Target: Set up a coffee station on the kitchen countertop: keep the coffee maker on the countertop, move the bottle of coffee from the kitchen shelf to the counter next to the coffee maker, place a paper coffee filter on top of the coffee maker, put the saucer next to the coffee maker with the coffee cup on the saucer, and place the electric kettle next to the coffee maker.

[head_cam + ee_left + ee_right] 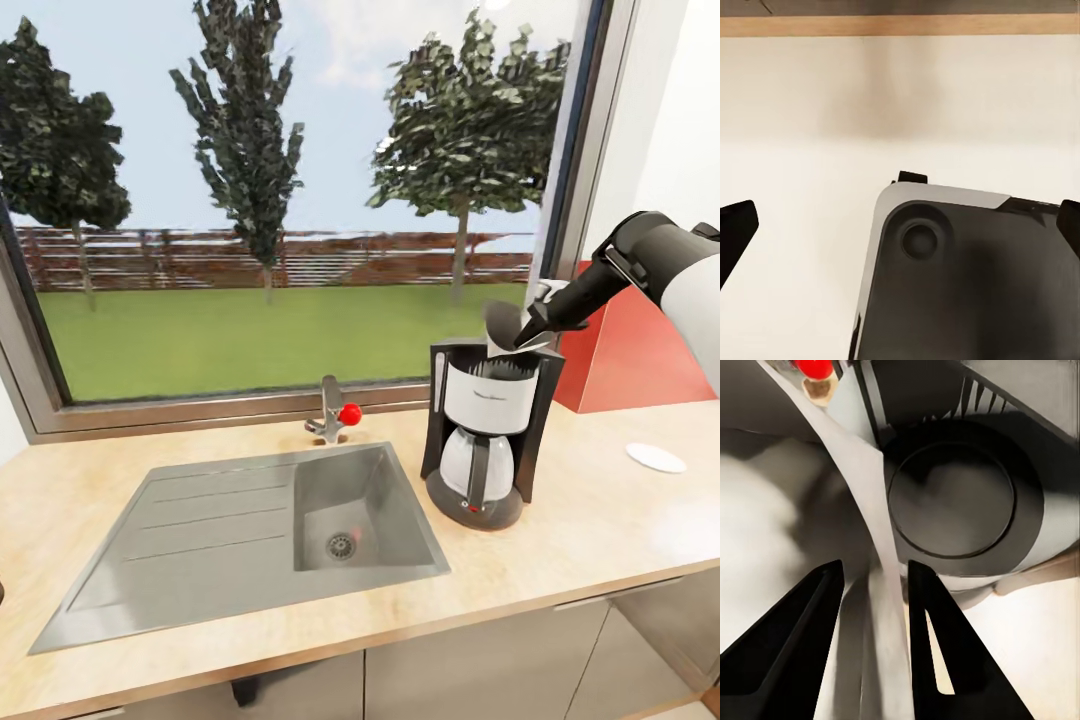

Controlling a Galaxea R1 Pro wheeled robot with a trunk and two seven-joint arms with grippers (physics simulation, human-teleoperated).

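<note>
White paper, thin and curled, is what the right gripper (533, 325) has pinched: the paper coffee filter (505, 330) hangs at the top of the coffee maker (485, 432), its lower edge touching or just over the machine's open black top; I cannot tell which. In the right wrist view the two dark fingers (937, 660) stand close together with the pale sheet of the filter (866, 547) running between them, so the pincer is nearly closed and gripping the paper. Past the fingertips lies the round dark well in the coffee maker's top (952, 499).

The coffee maker stands upright on the kitchen countertop (560, 560), just beside the right edge of the steel sink (250, 530), nearer the back edge by the window (270, 200) than the front. Its pale carafe sits under the white front panel, a red switch at the base. The saucer (656, 458) lies flat on the wood toward the bench's right end, apart from the machine, with nothing on it. A tap with a red knob (338, 412) rises at the back edge behind the sink. A red block (630, 360) stands against the wall behind the right arm.

The left wrist view shows the left gripper (900, 225) with its dark fingertips (735, 225) set wide apart, holding nothing, over pale floor and part of a dark rounded body.
</note>
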